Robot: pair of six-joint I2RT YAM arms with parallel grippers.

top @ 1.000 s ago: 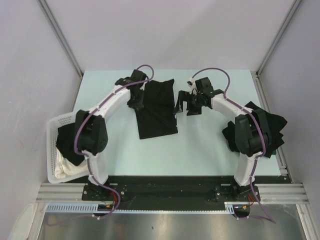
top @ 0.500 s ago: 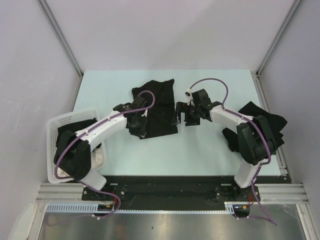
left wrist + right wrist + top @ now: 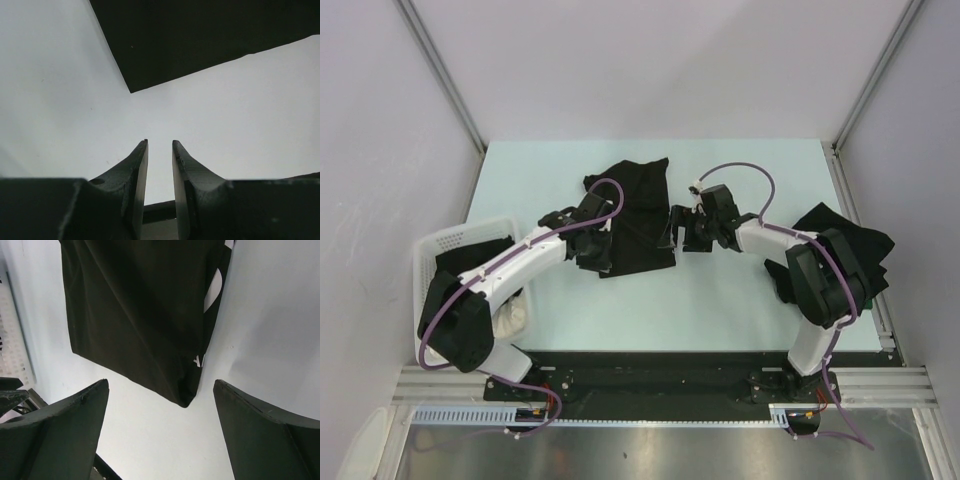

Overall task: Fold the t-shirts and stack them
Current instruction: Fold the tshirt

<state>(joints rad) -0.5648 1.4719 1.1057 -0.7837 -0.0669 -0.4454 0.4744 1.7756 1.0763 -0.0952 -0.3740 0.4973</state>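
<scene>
A folded black t-shirt (image 3: 635,215) lies on the pale table, mid-back. My left gripper (image 3: 592,252) is at its near left corner. In the left wrist view the fingers (image 3: 137,165) stand a narrow gap apart with nothing between them, and the shirt's corner (image 3: 150,65) lies just ahead. My right gripper (image 3: 678,232) is at the shirt's near right corner, wide open. In the right wrist view that corner (image 3: 165,350), with a bit of white lettering (image 3: 200,361), lies between the spread fingertips (image 3: 97,395). A pile of black t-shirts (image 3: 865,245) sits at the right edge.
A white lattice basket (image 3: 423,262) stands at the left edge, holding a black t-shirt (image 3: 452,272) and a white cloth (image 3: 515,315). Frame posts stand at the back corners. The right arm's elbow overlaps the right pile.
My left gripper left the middle of the shirt's left edge and moved to its near left corner. My right gripper shifted slightly left and nearer, to the near right corner.
</scene>
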